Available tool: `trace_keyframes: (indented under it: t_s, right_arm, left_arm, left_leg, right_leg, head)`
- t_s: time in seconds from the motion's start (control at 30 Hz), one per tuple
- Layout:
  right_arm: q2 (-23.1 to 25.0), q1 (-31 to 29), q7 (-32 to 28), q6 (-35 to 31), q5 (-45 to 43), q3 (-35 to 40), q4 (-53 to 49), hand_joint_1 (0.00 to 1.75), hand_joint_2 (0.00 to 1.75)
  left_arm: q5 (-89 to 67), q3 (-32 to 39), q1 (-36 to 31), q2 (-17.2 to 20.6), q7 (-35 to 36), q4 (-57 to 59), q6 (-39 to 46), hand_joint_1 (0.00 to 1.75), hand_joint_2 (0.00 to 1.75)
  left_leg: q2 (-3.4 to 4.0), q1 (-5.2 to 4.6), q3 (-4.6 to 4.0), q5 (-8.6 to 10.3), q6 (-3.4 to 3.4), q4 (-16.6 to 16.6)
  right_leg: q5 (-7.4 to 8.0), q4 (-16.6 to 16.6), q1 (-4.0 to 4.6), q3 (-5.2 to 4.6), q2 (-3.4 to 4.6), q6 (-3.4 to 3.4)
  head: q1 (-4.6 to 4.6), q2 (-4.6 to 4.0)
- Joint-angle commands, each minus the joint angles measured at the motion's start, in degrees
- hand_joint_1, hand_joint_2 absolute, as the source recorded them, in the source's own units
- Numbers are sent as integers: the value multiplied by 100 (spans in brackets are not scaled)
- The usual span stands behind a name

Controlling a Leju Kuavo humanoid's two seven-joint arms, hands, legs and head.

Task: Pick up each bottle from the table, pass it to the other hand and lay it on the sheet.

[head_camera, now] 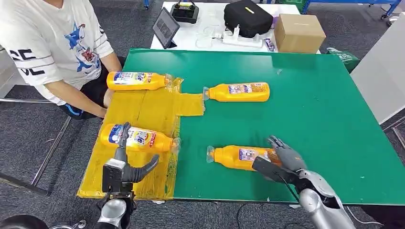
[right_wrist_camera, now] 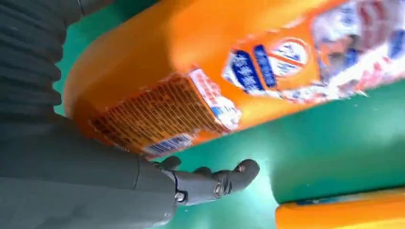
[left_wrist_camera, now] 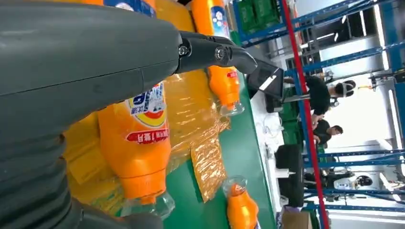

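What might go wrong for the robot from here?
The right hand sits at the base end of the near bottle on the table; gripped that far from the middle, the bottle could tip or slip when lifted. The left hand hovers close over a bottle lying on the sheet; it might nudge that one and roll it. A person's hand rests at the sheet's edge, near where bottles get laid.

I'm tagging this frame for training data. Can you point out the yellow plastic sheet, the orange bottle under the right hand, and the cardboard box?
Yellow plastic sheet (head_camera: 143, 107): head view, bare middle between the bottles.
Orange bottle under the right hand (head_camera: 235, 156): head view, its body.
Cardboard box (head_camera: 299, 32): head view, its top face.
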Motion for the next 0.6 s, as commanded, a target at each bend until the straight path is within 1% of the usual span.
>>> trace_keyframes:
  t_s: [0.03, 0.1, 0.13, 0.17, 0.3, 0.33, 0.37, 0.4, 0.5, 0.53, 0.6]
  right_arm:
    - [50, -220, 47, 14, 30, 147, 732, 0, 175]
    - [35, -248, 107, 106, 62, 189, 774, 0, 175]
    - [24, -281, 155, 199, 59, 229, 856, 0, 175]
    - [38, -294, 167, 220, 56, 240, 903, 0, 175]
    - [204, -350, 88, 194, 19, 315, 1164, 0, 175]
    - [238, -339, 49, 149, -11, 311, 1166, 9, 175]
    - [273, -313, 8, 71, -21, 300, 1127, 24, 175]
    - [353, -287, -61, -14, -82, 270, 1085, 131, 175]
    - [443, -246, -154, -78, -177, 205, 1046, 169, 175]
    - [483, -214, -214, -112, -208, 171, 1010, 175, 175]
    - [589, -159, -373, -247, -276, 74, 937, 175, 175]
  left_arm:
    - [23, -80, -216, 42, 40, 489, -9, 0, 175]
    - [39, -82, -222, 46, 56, 509, -37, 0, 175]
    - [57, -87, -244, 44, 71, 558, -70, 0, 175]
    - [62, -93, -256, 42, 72, 583, -82, 0, 175]
    - [120, -108, -343, 17, 72, 706, -118, 0, 175]
    - [133, -106, -354, 15, 65, 720, -111, 0, 175]
    - [151, -109, -366, 18, 62, 737, -114, 0, 175]
    - [171, -110, -370, 22, 59, 738, -122, 0, 175]
    - [195, -117, -386, 20, 55, 763, -140, 0, 175]
    - [214, -122, -395, 17, 52, 779, -150, 0, 175]
    - [249, -135, -397, 10, 43, 780, -165, 0, 175]
  left_leg:
    - [2, 6, 18, -3, -5, -5]
    - [5, 11, 35, -8, -9, -6]
    - [3, 5, 16, -1, -4, -5]
    - [5, 5, 18, -2, -4, -5]
    - [7, 8, 27, -2, -6, -8]
    - [9, 6, 23, -1, -4, -5]
    - [8, 7, 25, -1, -4, -5]
    - [9, 10, 30, 0, -6, -9]
    - [11, 10, 40, -1, -7, -8]
    - [15, 12, 46, -2, -9, -9]
    - [9, 7, 41, -1, -5, -4]
  right_leg:
    - [0, -9, 7, 20, -3, -8]
    - [-3, -14, 13, 38, -6, -16]
    - [1, -9, 6, 17, -2, -7]
    - [0, -8, 6, 19, -1, -7]
    - [3, -14, 9, 28, -4, -8]
    - [4, -9, 6, 21, -2, -3]
    - [4, -10, 8, 24, -3, -3]
    - [7, -16, 11, 31, -4, -7]
    - [6, -15, 11, 39, -3, -8]
    - [7, -16, 14, 45, 0, -10]
    - [5, -8, 8, 37, -1, -4]
  head:
    - [2, 0]
    - [2, 0]
    - [2, 0]
    - [2, 0]
    - [2, 0]
    - [2, 0]
    - [2, 0]
    - [2, 0]
    - [4, 0]
    - [2, 0]
    - [4, 0]
